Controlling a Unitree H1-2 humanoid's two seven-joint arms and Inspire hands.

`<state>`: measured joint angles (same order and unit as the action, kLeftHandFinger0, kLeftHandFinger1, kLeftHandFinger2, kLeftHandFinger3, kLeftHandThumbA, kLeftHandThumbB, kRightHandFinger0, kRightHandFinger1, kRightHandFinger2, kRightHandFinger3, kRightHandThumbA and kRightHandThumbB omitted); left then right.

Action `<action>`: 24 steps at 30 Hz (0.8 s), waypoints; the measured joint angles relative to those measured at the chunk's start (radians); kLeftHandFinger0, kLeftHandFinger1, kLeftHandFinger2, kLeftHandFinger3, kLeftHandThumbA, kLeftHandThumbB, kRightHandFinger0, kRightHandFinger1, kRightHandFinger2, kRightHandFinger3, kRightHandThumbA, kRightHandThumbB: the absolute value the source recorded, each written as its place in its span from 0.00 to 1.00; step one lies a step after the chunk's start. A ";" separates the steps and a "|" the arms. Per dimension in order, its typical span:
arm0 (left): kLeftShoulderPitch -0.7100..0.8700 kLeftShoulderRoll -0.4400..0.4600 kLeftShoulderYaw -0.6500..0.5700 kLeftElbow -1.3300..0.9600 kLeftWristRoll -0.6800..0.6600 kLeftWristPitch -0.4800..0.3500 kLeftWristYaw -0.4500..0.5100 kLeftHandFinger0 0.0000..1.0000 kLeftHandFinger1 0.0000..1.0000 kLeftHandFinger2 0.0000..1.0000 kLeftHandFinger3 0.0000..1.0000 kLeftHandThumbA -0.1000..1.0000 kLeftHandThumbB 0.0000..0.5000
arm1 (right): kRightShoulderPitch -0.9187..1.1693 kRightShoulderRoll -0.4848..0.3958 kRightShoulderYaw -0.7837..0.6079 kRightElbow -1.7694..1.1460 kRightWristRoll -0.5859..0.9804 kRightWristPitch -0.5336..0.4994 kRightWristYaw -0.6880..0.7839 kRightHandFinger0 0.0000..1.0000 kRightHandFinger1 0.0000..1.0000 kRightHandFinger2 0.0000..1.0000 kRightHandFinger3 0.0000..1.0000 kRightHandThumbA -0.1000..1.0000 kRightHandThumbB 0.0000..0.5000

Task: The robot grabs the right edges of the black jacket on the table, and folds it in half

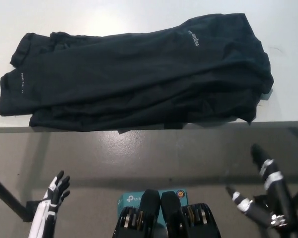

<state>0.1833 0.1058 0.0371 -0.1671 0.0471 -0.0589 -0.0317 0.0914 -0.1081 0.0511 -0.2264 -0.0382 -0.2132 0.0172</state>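
White table (139,15) over a grey floor, black jacket (139,74) spread wide right up to its near edge. Small pale chest lettering, too tiny to read properly. Left hand (57,191) and right hand (260,191) hang below, fingers apart, empty.

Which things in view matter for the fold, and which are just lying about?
Job:
black fabric jacket, spread flat
white table under it
white left hand, open, low
black right hand, open, low

Lying about:
teal printed box below the table edge
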 measured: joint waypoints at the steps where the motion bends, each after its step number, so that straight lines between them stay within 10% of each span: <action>1: -0.001 0.000 0.000 -0.011 -0.001 0.002 0.000 1.00 1.00 1.00 1.00 1.00 0.14 | -0.006 -0.003 -0.009 -0.029 0.007 0.008 0.000 1.00 1.00 1.00 1.00 0.85 0.52; 6: -0.017 0.003 -0.001 -0.059 -0.005 0.015 -0.002 1.00 1.00 1.00 1.00 1.00 0.37 | -0.124 -0.063 -0.113 -0.191 0.067 0.100 -0.009 1.00 1.00 1.00 1.00 0.95 0.46; 24: -0.083 0.018 -0.017 -0.071 -0.006 0.035 -0.035 1.00 1.00 1.00 1.00 1.00 0.27 | -0.725 -0.260 -0.329 0.136 0.260 0.467 -0.023 1.00 1.00 1.00 1.00 0.97 0.51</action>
<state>0.1006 0.1236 0.0198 -0.2379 0.0409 -0.0242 -0.0665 -0.6336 -0.3685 -0.2782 -0.0902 0.2214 0.2533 -0.0061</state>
